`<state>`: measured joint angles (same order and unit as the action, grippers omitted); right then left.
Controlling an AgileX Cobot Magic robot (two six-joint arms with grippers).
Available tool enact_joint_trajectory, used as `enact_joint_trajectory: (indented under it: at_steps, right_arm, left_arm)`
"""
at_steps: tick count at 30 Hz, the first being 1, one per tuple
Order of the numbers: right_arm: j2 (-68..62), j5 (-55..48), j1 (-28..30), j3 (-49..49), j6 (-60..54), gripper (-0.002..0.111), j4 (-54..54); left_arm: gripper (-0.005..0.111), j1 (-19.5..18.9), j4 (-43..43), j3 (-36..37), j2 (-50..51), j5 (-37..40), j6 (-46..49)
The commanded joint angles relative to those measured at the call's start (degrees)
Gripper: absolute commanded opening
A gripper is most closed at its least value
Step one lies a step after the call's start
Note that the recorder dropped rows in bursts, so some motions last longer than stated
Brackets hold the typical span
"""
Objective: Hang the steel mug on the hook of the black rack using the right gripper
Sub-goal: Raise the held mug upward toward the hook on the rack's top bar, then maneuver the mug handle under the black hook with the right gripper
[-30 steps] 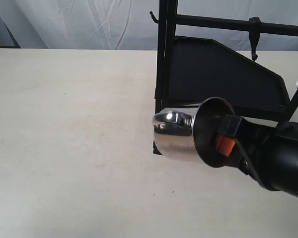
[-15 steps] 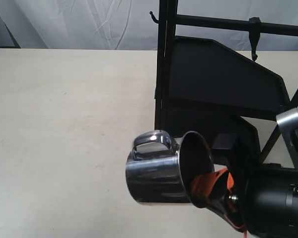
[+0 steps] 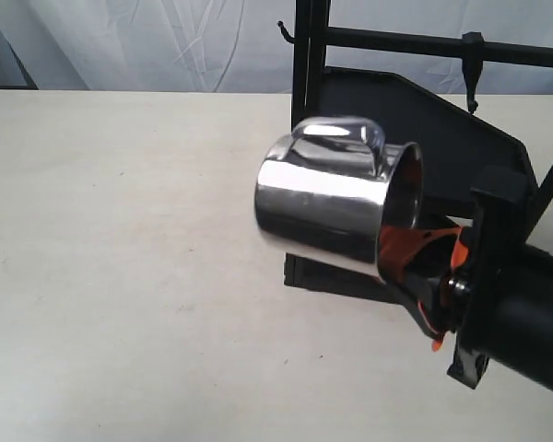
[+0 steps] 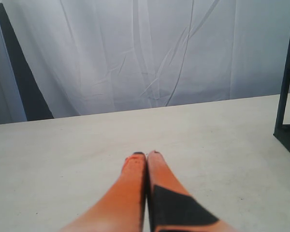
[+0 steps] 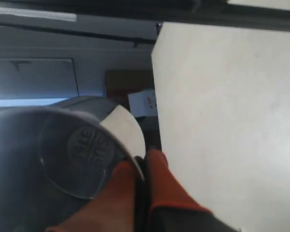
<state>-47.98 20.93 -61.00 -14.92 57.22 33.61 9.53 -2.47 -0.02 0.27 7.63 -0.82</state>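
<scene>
Left gripper [image 4: 146, 155]: orange fingers pressed together, holding nothing, high over the bare table [image 3: 120, 230], well apart from the work; judged parked to keep clear.

Steel mug [image 3: 327, 198]: off the table, carried on its side in front of the black rack [image 3: 415, 138], handle [image 3: 341, 136] turned uppermost. The mouth faces the right gripper [image 3: 413, 267]. This attitude looks chosen to leave the handle loop free for threading.

Right gripper: clamped on the mug rim, one orange finger [image 5: 166, 181] outside the wall and one inside, as the right wrist view shows.

Hook [image 3: 472, 74]: hangs from the rack's top bar, above and right of the mug, well apart. Mug not yet hung; a lift and a rightward approach appear to be needed
</scene>
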Motion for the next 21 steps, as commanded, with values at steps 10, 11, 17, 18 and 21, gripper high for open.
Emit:
enact_joint_trajectory:
  at_steps: [10,11,17,18,21]
  right_arm:
    - [7.65,14.73,0.33,8.90,-4.97,-0.001,20.89]
    - [7.69,15.72,0.33,9.03,-4.97,-0.001,21.53]
    - [7.69,17.81,0.33,10.09,-6.93,-0.001,27.18]
    - [7.69,18.16,0.33,10.09,-7.91,-0.001,27.55]
    - [7.69,18.48,0.33,10.09,-8.30,-0.001,28.36]
  left_arm:
    - [0.002,0.27,-0.08,0.02,-0.27,-0.30,-0.14]
    - [0.002,0.27,-0.08,0.02,-0.27,-0.30,-0.14]
    - [0.002,0.27,-0.08,0.02,-0.27,-0.30,-0.14]
    - [0.002,0.27,-0.08,0.02,-0.27,-0.30,-0.14]
    - [0.002,0.27,-0.08,0.02,-0.27,-0.30,-0.14]
